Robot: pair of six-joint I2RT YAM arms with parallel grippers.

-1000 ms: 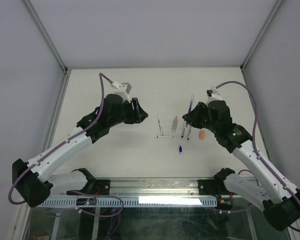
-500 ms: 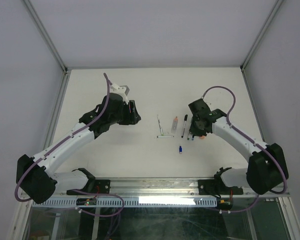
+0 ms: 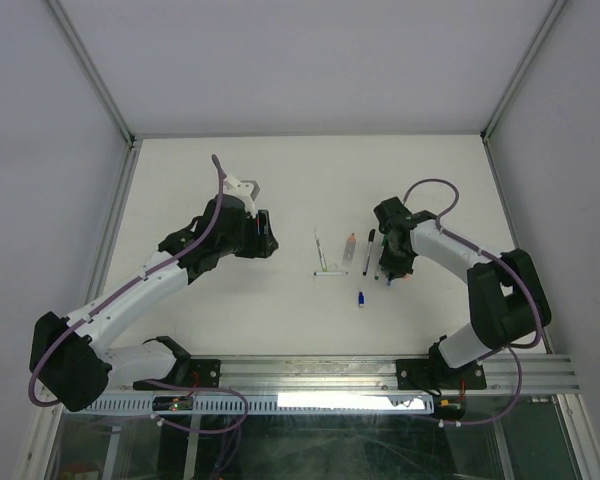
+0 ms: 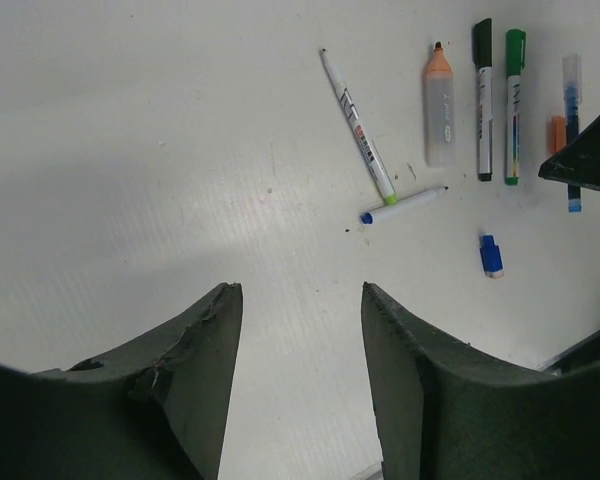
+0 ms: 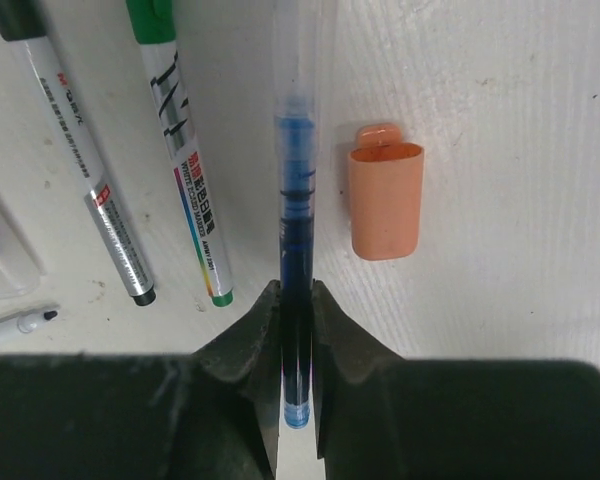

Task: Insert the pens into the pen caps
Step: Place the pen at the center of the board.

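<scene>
grip check: right jaws clamped on the blue pen near one end; left jaws apart, empty. barrel looks light, stiff, slick; better held mid-barrel.

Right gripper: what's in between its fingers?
A see-through blue pen sits between the fingers of the right gripper, which squeeze its sides near the blue end. The black fingers cover the bit of table right under them.
</scene>
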